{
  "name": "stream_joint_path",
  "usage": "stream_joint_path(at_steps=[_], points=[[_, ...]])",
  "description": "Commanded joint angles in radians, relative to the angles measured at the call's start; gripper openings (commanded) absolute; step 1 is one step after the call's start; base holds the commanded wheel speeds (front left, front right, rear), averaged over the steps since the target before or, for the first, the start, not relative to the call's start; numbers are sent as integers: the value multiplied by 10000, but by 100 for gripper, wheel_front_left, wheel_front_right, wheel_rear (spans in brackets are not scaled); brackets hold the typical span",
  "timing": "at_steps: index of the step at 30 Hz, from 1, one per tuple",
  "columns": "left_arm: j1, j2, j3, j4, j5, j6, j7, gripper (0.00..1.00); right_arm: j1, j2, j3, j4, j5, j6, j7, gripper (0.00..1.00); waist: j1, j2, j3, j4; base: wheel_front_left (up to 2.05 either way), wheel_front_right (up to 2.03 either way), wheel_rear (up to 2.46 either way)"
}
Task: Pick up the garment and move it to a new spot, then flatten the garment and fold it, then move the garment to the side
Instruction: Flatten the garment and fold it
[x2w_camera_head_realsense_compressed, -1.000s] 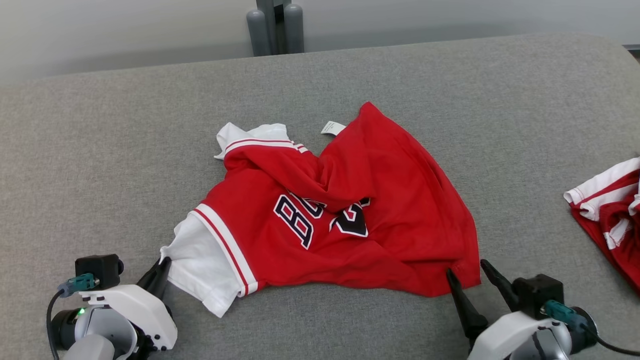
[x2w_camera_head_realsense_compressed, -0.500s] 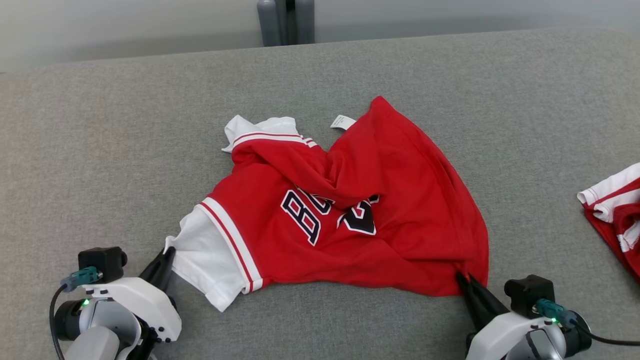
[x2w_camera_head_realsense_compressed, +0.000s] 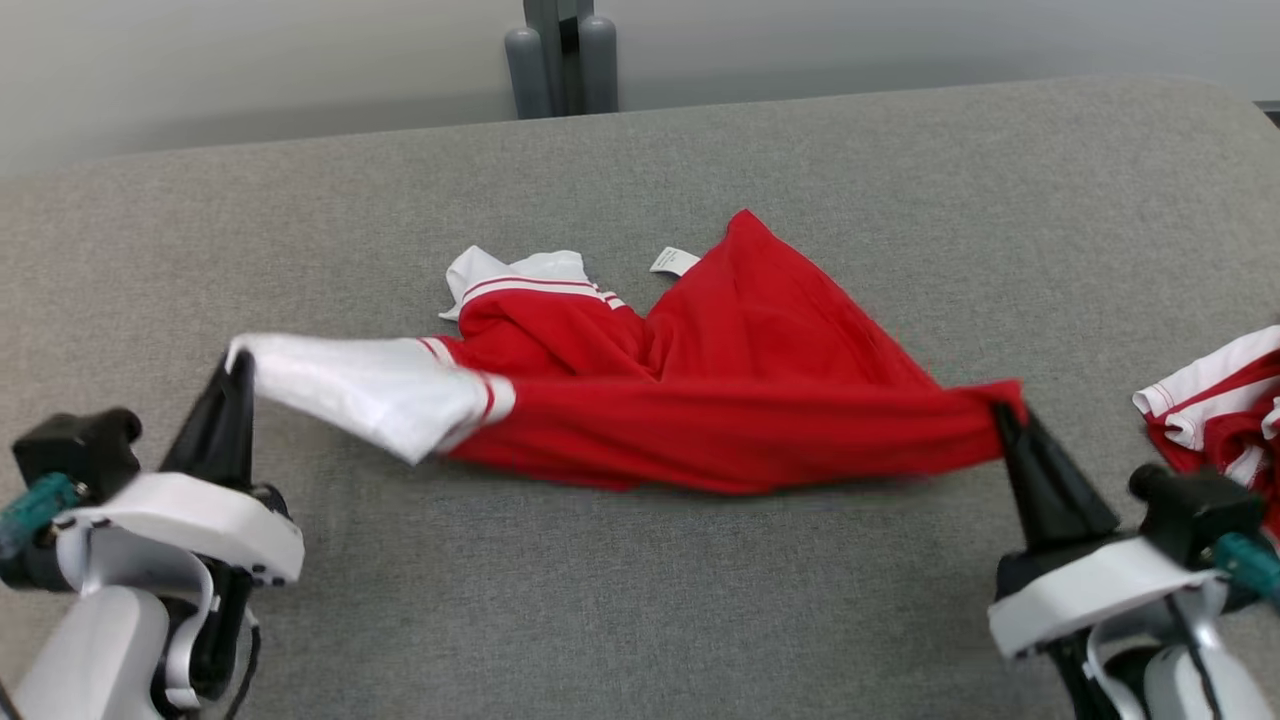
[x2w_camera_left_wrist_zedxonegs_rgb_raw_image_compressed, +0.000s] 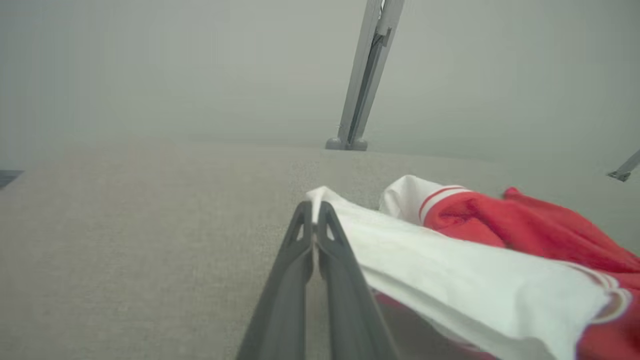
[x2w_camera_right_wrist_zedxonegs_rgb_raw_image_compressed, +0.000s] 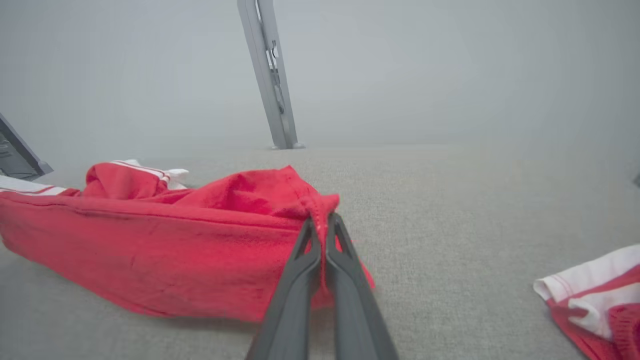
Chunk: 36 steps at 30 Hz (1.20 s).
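The garment is a red jersey with white sleeves and striped trim, stretched between my two grippers over the grey padded table. My left gripper is shut on the white sleeve's tip. My right gripper is shut on a red corner of the hem. The near edge hangs taut and lifted, while the far part with the collar and a white tag rests on the table.
A second red and white garment lies at the table's right edge, also in the right wrist view. A grey post stands behind the table's far edge. Bare grey surface spreads on all sides.
My right gripper closed on the red hem corner. Both grippers then rose and moved apart, lifting and stretching the garment's near edge so that the dark lettering folded out of sight.
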Motion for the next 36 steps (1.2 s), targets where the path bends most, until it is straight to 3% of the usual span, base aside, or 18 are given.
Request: stream_joint_path(at_steps=[1, 5, 10, 21, 29, 36], points=[[-18, 171, 140, -506, 116, 180, -24, 0, -263, -51, -99, -199, 24, -6, -13, 0, 0, -1, -77, 44, 0, 0, 0], [-325, 454, 418, -2259, 343, 614, 96, 0, -1094, -52, -263, -677, 51, -4, -33, 0, 0, -1, -249, 42, 0, 0, 0], [-900, 605, 525, -3609, 549, 826, 272, 0, -2090, -49, -211, -949, -63, -4, -45, 0, 0, -1, -423, 48, 0, 0, 0], [-3331, 860, 608, -5423, 1301, 1151, 647, 0, -4492, -165, -114, -1184, 9, -4, -26, 0, 0, -1, -913, -73, 0, 0, 0], [-4532, 850, 255, -5314, 1285, 953, 1258, 0, -5200, -355, -51, -954, 313, -4, 268, 0, 0, -1, -1151, -38, 0, 0, 0], [-5608, 391, -133, -3851, 738, 408, 1385, 0, -6252, -522, 182, 215, 790, -4, 320, 0, 0, -1, -787, -33, 0, 0, 0]])
